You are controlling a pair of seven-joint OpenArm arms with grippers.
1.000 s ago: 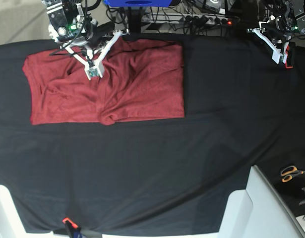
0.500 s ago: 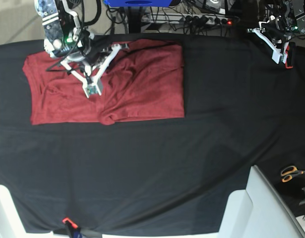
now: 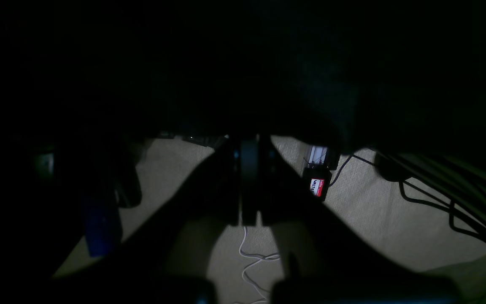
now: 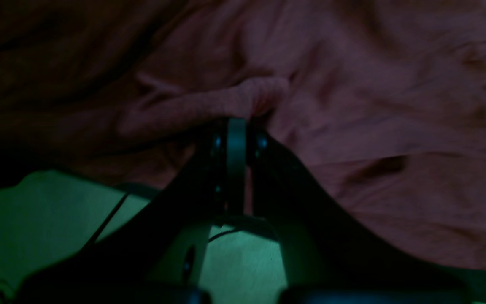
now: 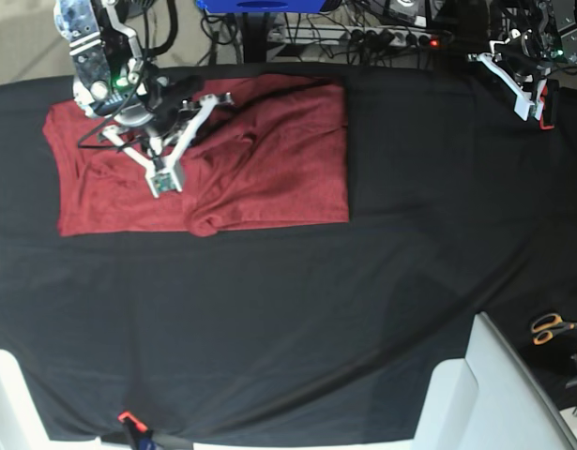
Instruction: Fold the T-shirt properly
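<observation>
The brick-red T-shirt (image 5: pixel 269 169) lies as a rough rectangle at the back left of the black cloth (image 5: pixel 297 319). My right gripper (image 5: pixel 163 183) is down on its left half, jaws shut on a raised ridge of the fabric. The right wrist view shows that gripper (image 4: pixel 236 122) from close up, with the T-shirt (image 4: pixel 373 84) bunched at the fingertips. My left gripper (image 5: pixel 524 111) hangs at the back right edge, far from the shirt. It is shut with nothing in it, and in the dark left wrist view the gripper (image 3: pixel 249 147) shows closed above the floor.
Orange-handled scissors (image 5: pixel 551 326) lie at the right edge. A white panel (image 5: pixel 485 394) juts in at the front right. A power strip and cables (image 5: pixel 363 37) run behind the table. A small orange item (image 5: pixel 129 418) sits at the front edge.
My right gripper has moved toward the front and slightly left across the shirt, dragging a fold of red fabric with it. The left arm has stayed still.
</observation>
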